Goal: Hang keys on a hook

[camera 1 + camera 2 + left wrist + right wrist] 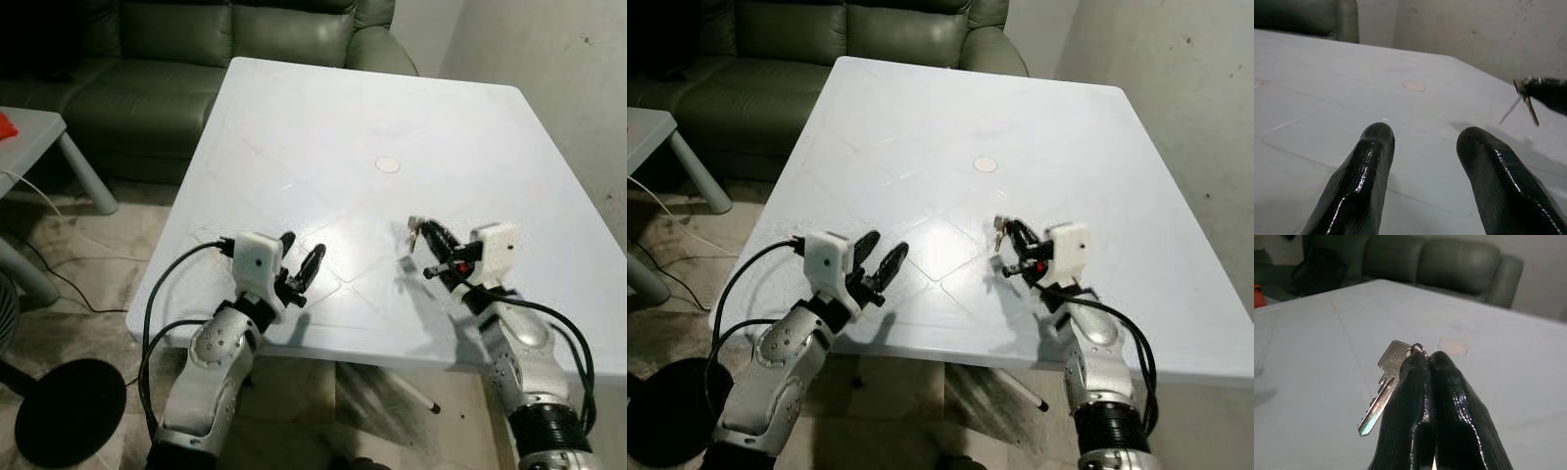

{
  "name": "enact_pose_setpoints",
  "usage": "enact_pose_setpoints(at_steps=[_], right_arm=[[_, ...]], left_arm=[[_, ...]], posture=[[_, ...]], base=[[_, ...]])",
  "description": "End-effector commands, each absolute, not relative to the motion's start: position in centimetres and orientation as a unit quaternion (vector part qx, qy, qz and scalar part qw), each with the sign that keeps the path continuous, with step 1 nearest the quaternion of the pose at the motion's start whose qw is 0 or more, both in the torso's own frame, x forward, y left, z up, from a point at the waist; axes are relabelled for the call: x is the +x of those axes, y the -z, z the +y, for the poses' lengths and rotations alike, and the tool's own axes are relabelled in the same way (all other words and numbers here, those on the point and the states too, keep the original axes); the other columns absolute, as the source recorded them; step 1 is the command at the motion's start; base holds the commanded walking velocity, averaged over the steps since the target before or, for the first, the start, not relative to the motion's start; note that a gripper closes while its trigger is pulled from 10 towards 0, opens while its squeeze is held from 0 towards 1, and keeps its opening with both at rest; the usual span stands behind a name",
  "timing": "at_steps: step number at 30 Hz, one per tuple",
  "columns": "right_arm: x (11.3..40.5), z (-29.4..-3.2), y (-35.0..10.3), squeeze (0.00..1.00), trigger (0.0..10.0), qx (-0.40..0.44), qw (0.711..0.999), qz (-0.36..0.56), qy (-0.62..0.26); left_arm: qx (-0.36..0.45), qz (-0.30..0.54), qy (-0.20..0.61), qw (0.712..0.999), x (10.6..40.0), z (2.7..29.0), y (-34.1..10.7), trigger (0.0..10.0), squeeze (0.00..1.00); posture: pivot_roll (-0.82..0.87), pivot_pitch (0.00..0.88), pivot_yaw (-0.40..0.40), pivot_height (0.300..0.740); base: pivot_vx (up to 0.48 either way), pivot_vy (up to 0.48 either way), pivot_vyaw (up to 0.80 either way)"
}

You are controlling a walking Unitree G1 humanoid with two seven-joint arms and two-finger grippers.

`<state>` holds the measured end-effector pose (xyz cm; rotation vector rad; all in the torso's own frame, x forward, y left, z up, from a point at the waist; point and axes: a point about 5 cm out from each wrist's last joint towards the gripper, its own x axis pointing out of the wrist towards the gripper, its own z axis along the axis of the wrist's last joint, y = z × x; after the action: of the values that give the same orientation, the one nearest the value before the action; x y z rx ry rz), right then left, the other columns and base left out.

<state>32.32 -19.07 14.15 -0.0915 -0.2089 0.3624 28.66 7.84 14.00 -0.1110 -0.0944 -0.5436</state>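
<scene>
Keys [1382, 384], silver, ring-hung, in right hand [1428, 360]

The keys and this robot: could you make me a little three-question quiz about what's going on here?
1. Which gripper holds the keys?
2. True or false: the left gripper is shut on something.
3. What stands behind the white table? A) a fridge B) a green sofa C) a bed

Key:
1. The right gripper, pinching them at the ring, above the table.
2. False; its fingers are spread apart, with nothing between them.
3. B
</scene>
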Motion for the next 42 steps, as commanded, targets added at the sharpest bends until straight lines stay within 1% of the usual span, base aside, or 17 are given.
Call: enact_pose_setpoints(at_steps=[1, 6, 9, 11, 18, 23, 25, 26, 27, 29, 39, 40, 41, 42], right_arm=[[32.2, -19.0, -14.2, 0.00, 10.0, -0.063, 0.975, -0.105, -0.187], [31.9, -18.9, -13.7, 0.00, 10.0, -0.066, 0.974, -0.093, -0.197], [31.3, -18.3, -12.2, 0.00, 10.0, -0.079, 0.966, -0.047, -0.241], [31.1, -18.2, -11.6, 0.00, 10.0, -0.075, 0.965, -0.029, -0.250], [31.1, -18.8, -10.7, 0.00, 10.0, -0.049, 0.972, -0.006, -0.228], [30.9, -19.3, -9.9, 0.00, 10.0, -0.031, 0.974, 0.029, -0.224], [31.1, -19.5, -9.4, 0.00, 10.0, -0.036, 0.976, 0.052, -0.210], [31.1, -19.5, -9.3, 0.00, 10.0, -0.031, 0.976, 0.052, -0.210], [31.1, -19.4, -9.2, 0.00, 10.0, -0.006, 0.976, 0.063, -0.210], [31.1, -19.5, -9.0, 0.00, 10.0, -0.002, 0.977, 0.071, -0.203], [31.6, -19.9, -9.2, 0.00, 10.0, 0.005, 0.980, 0.077, -0.183], [31.6, -20.0, -9.3, 0.55, 10.0, 0.007, 0.980, 0.074, -0.182], [31.6, -20.0, -9.3, 1.00, 10.0, 0.007, 0.981, 0.072, -0.182], [31.6, -20.1, -9.4, 1.00, 10.0, 0.007, 0.981, 0.070, -0.182]], left_arm=[[-0.047, -0.043, 0.273, 0.960, 28.7, 7.6, -13.8, 10.0, 0.00], [-0.047, -0.046, 0.272, 0.960, 28.8, 7.6, -13.8, 10.0, 0.00], [-0.047, -0.047, 0.270, 0.960, 28.9, 7.7, -13.8, 10.0, 0.00], [-0.047, -0.048, 0.270, 0.960, 28.9, 7.7, -13.8, 10.0, 0.00], [-0.047, -0.050, 0.271, 0.960, 28.9, 7.6, -13.8, 10.0, 0.00], [-0.046, -0.051, 0.271, 0.960, 28.9, 7.6, -13.9, 10.0, 0.00], [-0.046, -0.051, 0.271, 0.960, 28.9, 7.7, -13.9, 10.0, 0.00], [-0.046, -0.051, 0.271, 0.960, 28.9, 7.7, -13.9, 10.0, 0.00], [-0.046, -0.051, 0.271, 0.960, 28.9, 7.6, -13.9, 10.0, 0.00], [-0.046, -0.051, 0.271, 0.960, 28.9, 7.6, -13.9, 10.0, 0.00], [-0.047, -0.052, 0.270, 0.960, 28.9, 7.6, -13.9, 10.0, 0.00], [-0.047, -0.053, 0.270, 0.960, 28.9, 7.6, -13.9, 10.0, 0.00], [-0.047, -0.053, 0.270, 0.960, 28.9, 7.6, -13.9, 10.0, 0.00], [-0.046, -0.053, 0.269, 0.960, 28.8, 7.6, -13.9, 10.0, 0.00]], posture=[[-0.11, 0.073, -0.054, 0.724], [-0.10, 0.064, -0.058, 0.724], [-0.10, 0.063, -0.058, 0.724], [-0.10, 0.064, -0.057, 0.724], [-0.11, 0.069, -0.057, 0.724], [-0.11, 0.072, -0.055, 0.724], [-0.11, 0.075, -0.054, 0.724], [-0.11, 0.073, -0.054, 0.724], [-0.11, 0.073, -0.054, 0.724], [-0.11, 0.075, -0.054, 0.724], [-0.10, 0.074, -0.057, 0.724], [-0.10, 0.075, -0.059, 0.724], [-0.10, 0.075, -0.060, 0.724], [-0.10, 0.075, -0.060, 0.724]], base=[[0.000, 0.000, 0.00], [0.000, 0.000, 0.00], [0.000, 0.000, 0.00], [0.000, 0.000, 0.00], [0.000, 0.000, 0.00], [0.000, 0.000, 0.00], [0.000, 0.000, 0.00], [0.000, 0.000, 0.00], [0.000, 0.000, 0.00], [0.000, 0.000, 0.00], [0.000, 0.000, 0.00], [0.000, 0.000, 0.00], [0.000, 0.000, 0.00], [0.000, 0.000, 0.00]])
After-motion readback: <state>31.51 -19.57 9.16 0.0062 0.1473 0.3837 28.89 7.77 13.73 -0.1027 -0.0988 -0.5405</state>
